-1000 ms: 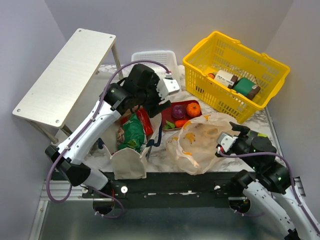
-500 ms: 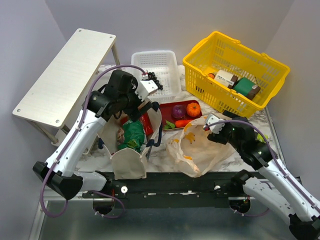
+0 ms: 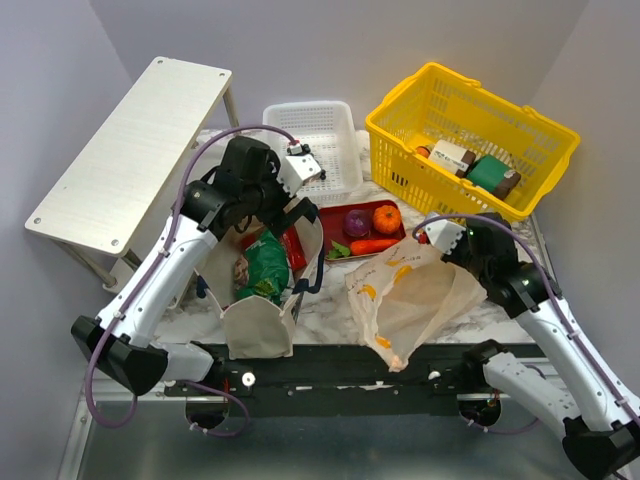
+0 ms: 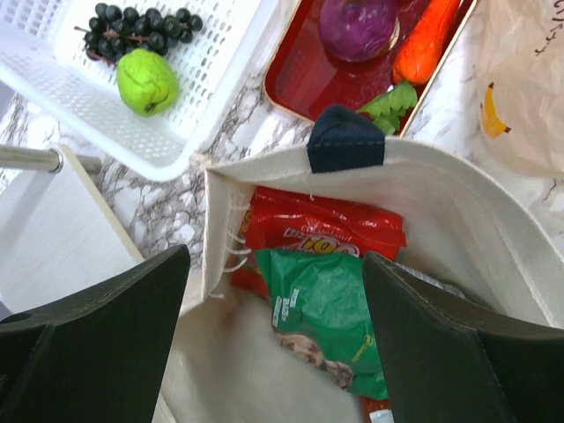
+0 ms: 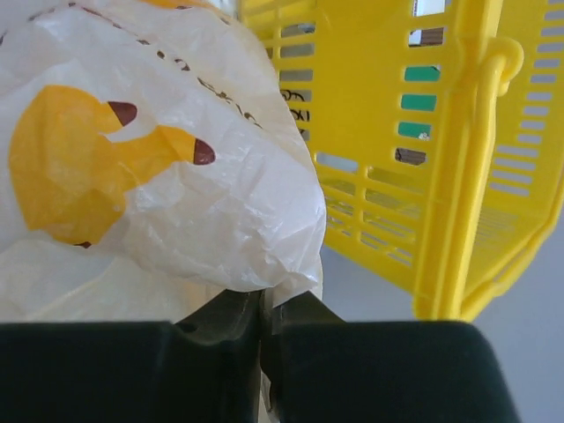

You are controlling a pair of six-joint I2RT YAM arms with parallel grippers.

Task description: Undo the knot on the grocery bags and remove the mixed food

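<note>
Right wrist view showed right fingers (image 5: 233, 317) pinching the peach-cream plastic bag (image 5: 159, 194); wide-open, empty left fingers (image 4: 132, 308) probably needed lowering into the beige canvas tote (image 4: 458, 203).

One tote (image 3: 258, 328), one plastic bag (image 3: 420, 300), one yellow basket (image 3: 425, 188), one white basket (image 3: 322, 122), one tray (image 3: 332, 226).

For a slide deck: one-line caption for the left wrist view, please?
Open left tool over the tote, red packet and green snack bag inside; grapes and apple in the white basket.
</note>
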